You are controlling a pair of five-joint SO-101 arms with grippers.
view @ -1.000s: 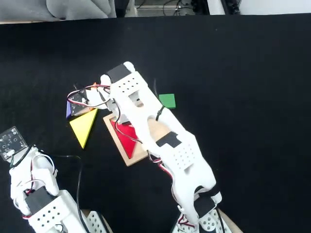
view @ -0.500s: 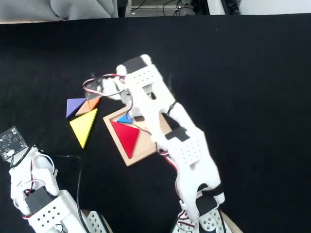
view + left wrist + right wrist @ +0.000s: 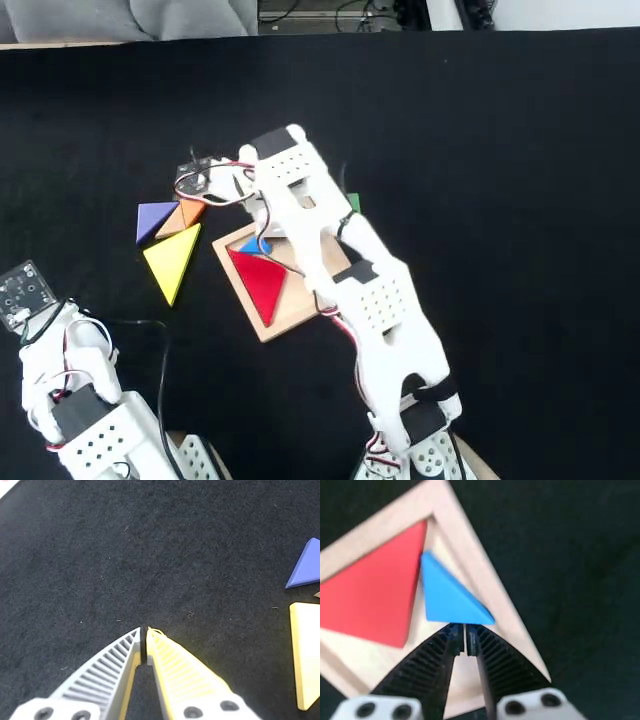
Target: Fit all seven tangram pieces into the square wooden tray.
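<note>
Moved: right arm, slightly, still above the tray (image 3: 264, 326). Right gripper (image 3: 465, 626): clenched, empty, over the tray beside the blue triangle (image 3: 447, 600), which lies at the tray's 11 o'clock, next to the red triangle (image 3: 260, 280). Left gripper (image 3: 145, 629): clenched, empty. Yellow triangle (image 3: 172, 258), purple piece (image 3: 152, 218): 9 o'clock of the tray.

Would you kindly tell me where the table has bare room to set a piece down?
Free: table right of the right arm and beyond the green square. Crowded: purple triangle, orange piece, yellow triangle left of the tray.
</note>
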